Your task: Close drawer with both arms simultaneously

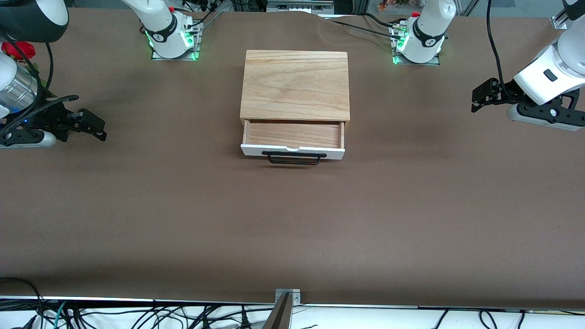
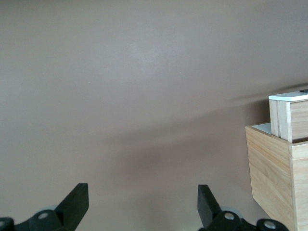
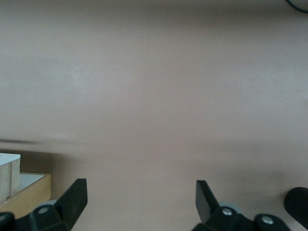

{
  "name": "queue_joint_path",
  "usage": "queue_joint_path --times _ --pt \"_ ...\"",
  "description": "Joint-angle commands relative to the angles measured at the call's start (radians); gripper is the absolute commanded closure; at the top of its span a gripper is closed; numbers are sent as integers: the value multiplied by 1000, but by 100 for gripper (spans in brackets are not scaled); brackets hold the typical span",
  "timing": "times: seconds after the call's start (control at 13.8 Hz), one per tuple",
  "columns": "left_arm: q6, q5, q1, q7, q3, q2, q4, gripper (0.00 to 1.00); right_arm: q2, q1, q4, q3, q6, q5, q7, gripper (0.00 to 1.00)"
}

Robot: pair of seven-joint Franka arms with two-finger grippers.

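Observation:
The oak box [image 1: 295, 84] sits mid-table, between the two arm bases. Its drawer [image 1: 293, 135] is pulled part way out toward the front camera and holds nothing. The white front panel [image 1: 338, 153] carries a long black wire handle [image 1: 294, 158]. My left gripper [image 1: 483, 96] hovers open over the table at the left arm's end, well apart from the box. My right gripper [image 1: 93, 124] hovers open over the right arm's end. The left wrist view shows the left gripper [image 2: 142, 190] with the drawer [image 2: 288, 118] and box [image 2: 269, 163] off to one side. Past the right gripper [image 3: 140, 185] is a corner of the drawer [image 3: 8, 168].
The brown table [image 1: 292, 228] stretches wide on all sides of the box. The arm bases [image 1: 171, 39] [image 1: 418, 43] stand at the edge farthest from the front camera. A red object [image 1: 18, 48] sits near the right arm. Cables [image 1: 137, 315] lie along the nearest edge.

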Motion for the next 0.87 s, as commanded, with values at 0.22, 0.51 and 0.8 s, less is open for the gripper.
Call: queue_joint_path --times 0.22,0.51,0.8 --pt "-34 0 0 14 -3 15 20 0 9 2 25 3 -20 -18 16 0" --pt "-34 -3 -6 13 -3 16 20 0 10 2 23 5 -18 -14 21 0" --pt "-35 -26 -18 13 -4 74 21 0 55 26 20 5 -14 -11 29 0"
